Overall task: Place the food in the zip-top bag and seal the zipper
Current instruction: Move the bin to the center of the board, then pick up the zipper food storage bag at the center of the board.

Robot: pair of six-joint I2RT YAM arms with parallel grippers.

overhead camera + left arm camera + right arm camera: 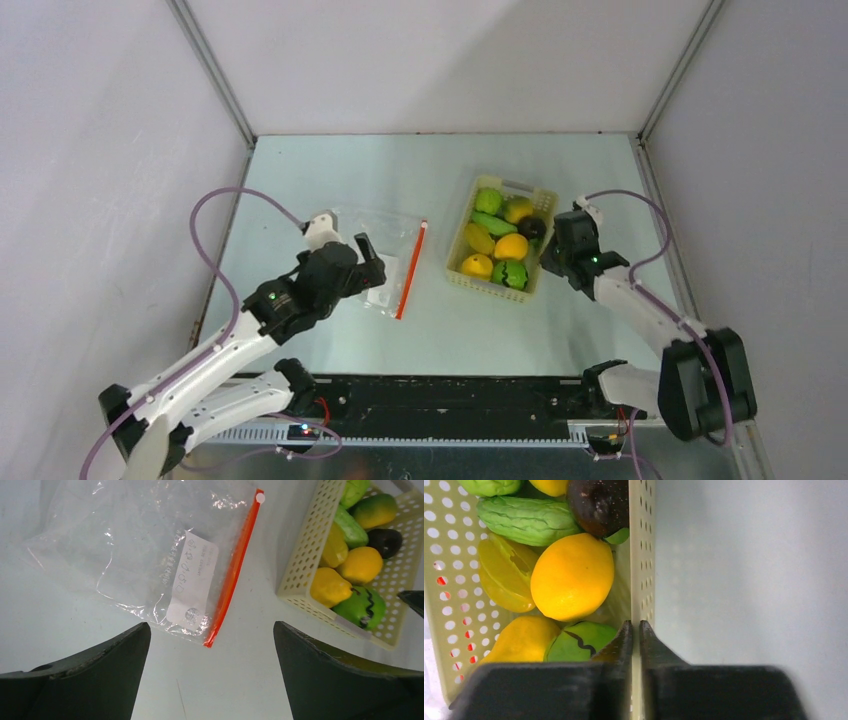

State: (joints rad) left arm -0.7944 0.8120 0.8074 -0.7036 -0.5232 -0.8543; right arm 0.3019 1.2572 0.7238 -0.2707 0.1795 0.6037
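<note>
The clear zip-top bag lies flat and empty on the table, its white label facing up. The red-orange zipper runs along its right edge and also shows in the top view. The food fills the pale yellow lattice basket: green, yellow and orange pieces and a dark purple one. My left gripper is open and empty, well above the table at the bag's near corner. My right gripper is shut on the basket's right wall, beside a green piece.
The basket stands right of the bag, a short gap from the zipper. Bare table lies right of the basket. Enclosure walls stand on the left, right and back. A black rail runs along the near edge.
</note>
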